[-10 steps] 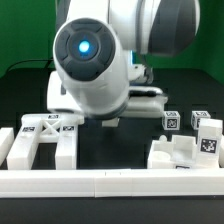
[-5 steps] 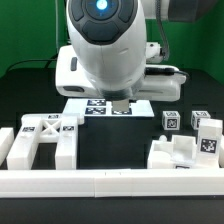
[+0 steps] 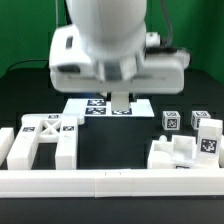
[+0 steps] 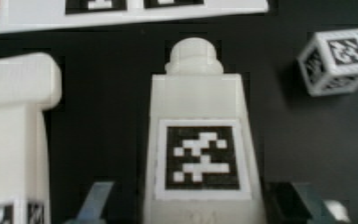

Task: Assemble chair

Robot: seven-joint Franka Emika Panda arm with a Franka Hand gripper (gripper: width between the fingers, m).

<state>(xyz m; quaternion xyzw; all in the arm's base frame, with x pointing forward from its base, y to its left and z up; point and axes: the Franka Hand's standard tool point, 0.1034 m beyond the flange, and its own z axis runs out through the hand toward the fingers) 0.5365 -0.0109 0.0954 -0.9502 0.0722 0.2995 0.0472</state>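
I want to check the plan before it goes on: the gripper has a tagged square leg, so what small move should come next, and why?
Probably a short lift straight up. The gripper is shut on the square leg, whose peg end points toward the marker board, and another white part lies close beside it, so sideways travel now could knock it.

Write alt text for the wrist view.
The gripper is closed on a white square chair leg bearing a black-and-white tag, its round peg pointing away from the fingers. Nearby lie the marker board, a small tagged block and another white part.
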